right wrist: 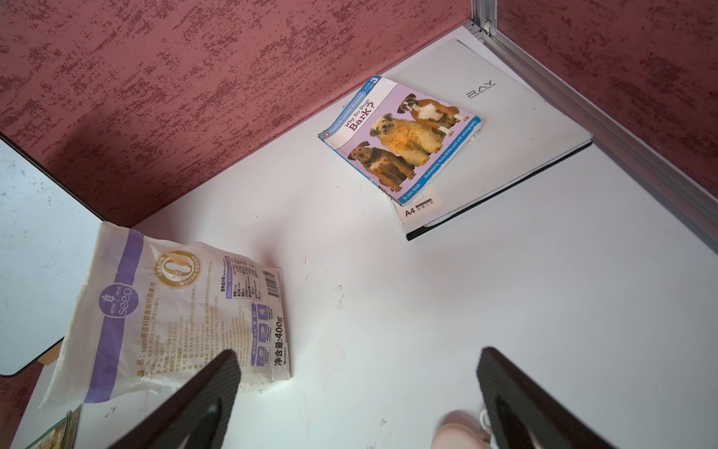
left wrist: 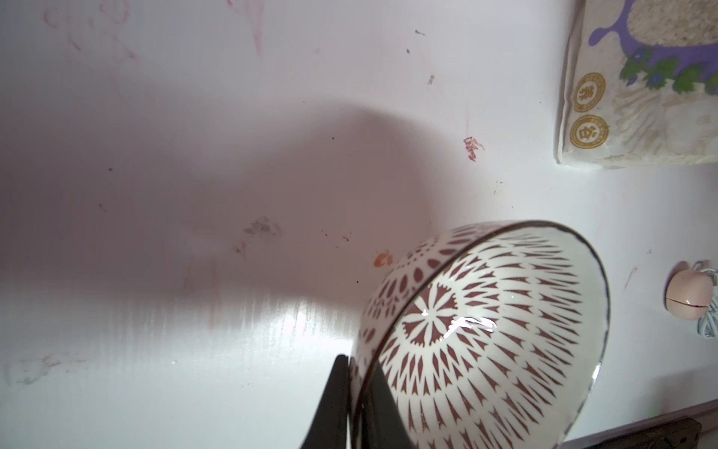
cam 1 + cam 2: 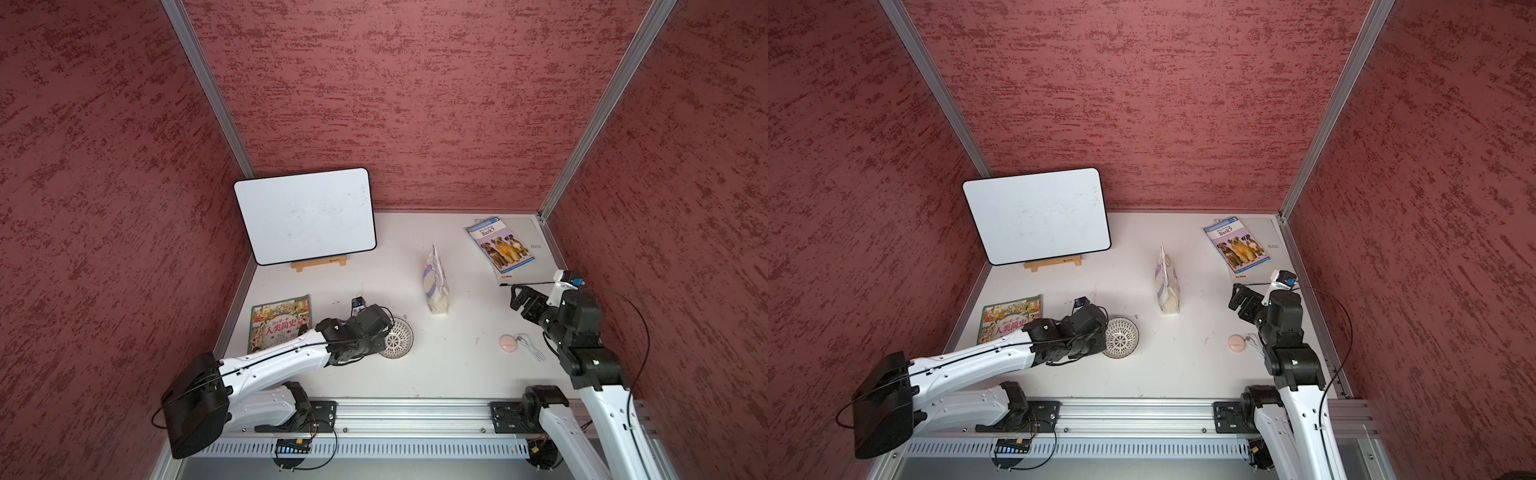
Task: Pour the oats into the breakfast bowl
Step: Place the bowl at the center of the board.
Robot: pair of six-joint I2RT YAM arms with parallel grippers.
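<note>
Left claw (image 2: 355,375) was clamped on the breakfast bowl (image 3: 399,338) rim, one finger inside and one outside. Right claw (image 1: 357,388) was spread wide, gripping nothing, above the tabletop (image 3: 457,374) and well apart from the pouch. Whiteboard (image 3: 307,216) leaned on its easel at the back. Oatmeal pouch (image 3: 436,282) stood upright mid-tabletop with the oats (image 2: 668,19) inside, near the bowl but not touching. Pink disc (image 3: 508,343) lay beside the right arm.
</note>
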